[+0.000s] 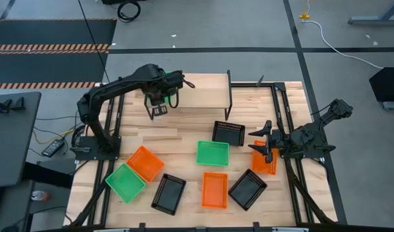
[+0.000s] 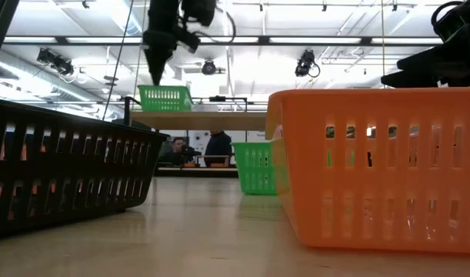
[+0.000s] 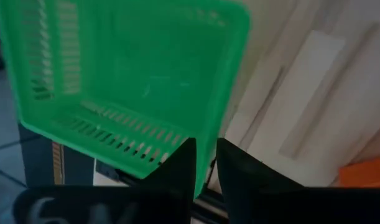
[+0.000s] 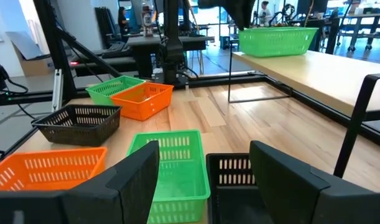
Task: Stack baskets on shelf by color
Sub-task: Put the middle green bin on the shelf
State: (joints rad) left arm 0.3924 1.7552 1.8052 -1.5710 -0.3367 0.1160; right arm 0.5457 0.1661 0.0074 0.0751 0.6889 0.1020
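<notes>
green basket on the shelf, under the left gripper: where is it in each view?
High: hidden under the left gripper, at the shelf's left end.
Low: green basket upper left, on the shelf.
Left wrist: fills the upper left, wall between the fingers.
Right wrist: upper right.
Shared landmark: the shelf.

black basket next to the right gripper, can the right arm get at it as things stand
Probably yes: the right gripper is open and empty, the black basket sits just beside it, and nothing lies between them.
</notes>
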